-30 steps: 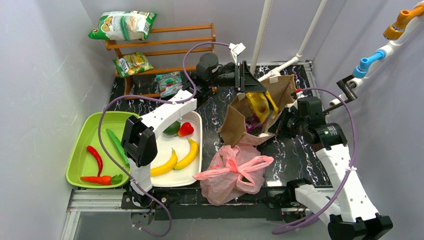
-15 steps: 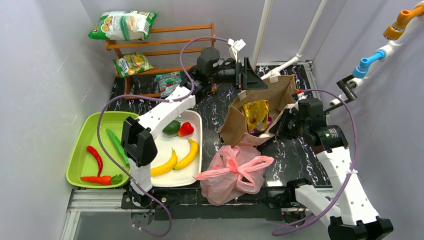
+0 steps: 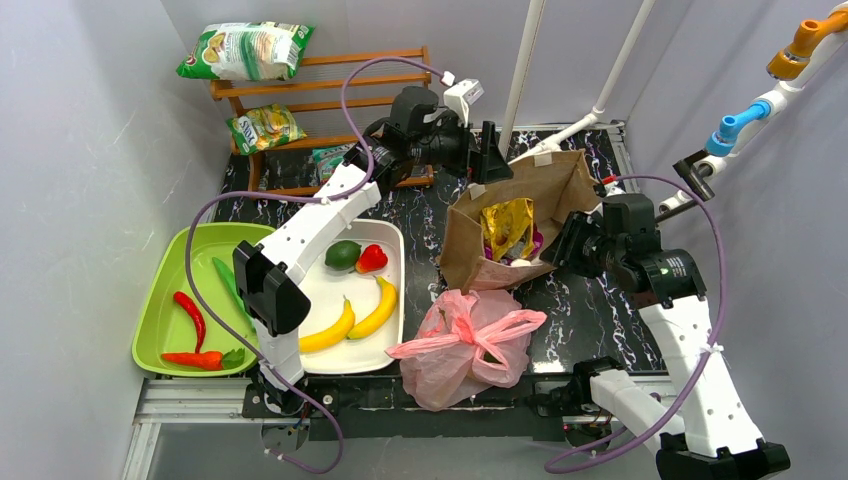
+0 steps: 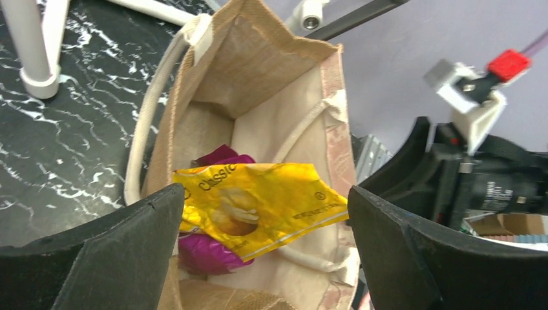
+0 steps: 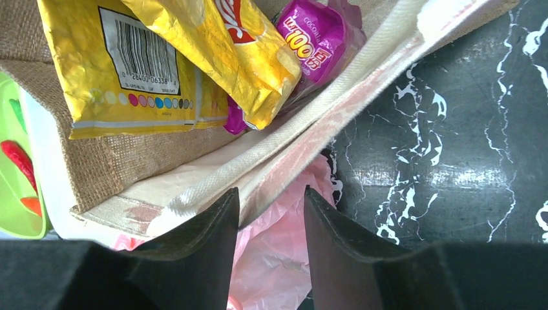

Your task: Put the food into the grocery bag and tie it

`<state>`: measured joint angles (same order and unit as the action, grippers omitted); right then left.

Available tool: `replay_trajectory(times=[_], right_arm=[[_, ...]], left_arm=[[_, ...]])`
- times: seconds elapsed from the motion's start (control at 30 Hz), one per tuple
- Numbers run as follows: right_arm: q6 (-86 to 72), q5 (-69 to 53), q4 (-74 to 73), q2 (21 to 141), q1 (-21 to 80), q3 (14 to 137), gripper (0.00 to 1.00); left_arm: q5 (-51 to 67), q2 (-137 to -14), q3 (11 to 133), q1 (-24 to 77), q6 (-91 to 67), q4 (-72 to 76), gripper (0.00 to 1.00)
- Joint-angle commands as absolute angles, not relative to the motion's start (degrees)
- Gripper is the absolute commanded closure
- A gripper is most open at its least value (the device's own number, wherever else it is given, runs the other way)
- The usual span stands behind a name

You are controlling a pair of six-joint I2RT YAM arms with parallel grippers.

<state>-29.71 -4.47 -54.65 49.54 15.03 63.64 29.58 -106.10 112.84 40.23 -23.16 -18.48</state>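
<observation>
Top view: left claw [image 3: 492, 152] is hanging released over the brown bag's [image 3: 560, 185] far rim, and right claw [image 3: 565, 245] is letting go of its right rim. Pink bag [image 3: 465, 345] is lying at the near edge. Bananas [image 3: 330, 330] are sitting just left of it in the white tray [image 3: 400, 290], long axes running near-left to far-right, left arm nearer.
Left wrist: claw is gaping wide, chip packet [image 4: 258, 200] showing below.
Right wrist: claw is opening around the brown bag's rim, pink bag underneath.
</observation>
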Motion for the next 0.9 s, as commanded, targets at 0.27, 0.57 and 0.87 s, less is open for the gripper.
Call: replay_trajectory(times=[0.27,0.57,0.87], right_arm=[[-29.45,4.57,-55.26,50.39,15.12,67.33,0.42],[-29.4,4.24,-54.79,57.12,15.12,68.46,0.5],[-28.57,0.5,-53.85,57.52,15.12,67.33,0.91]], left_arm=[[20.35,-105.35,109.86,39.88,-17.23,-24.95,0.07],[21.86,-108.74,108.44,39.84,-19.87,-22.94,0.09],[23.36,-109.84,105.11,39.87,-19.41,-21.53,0.44]])
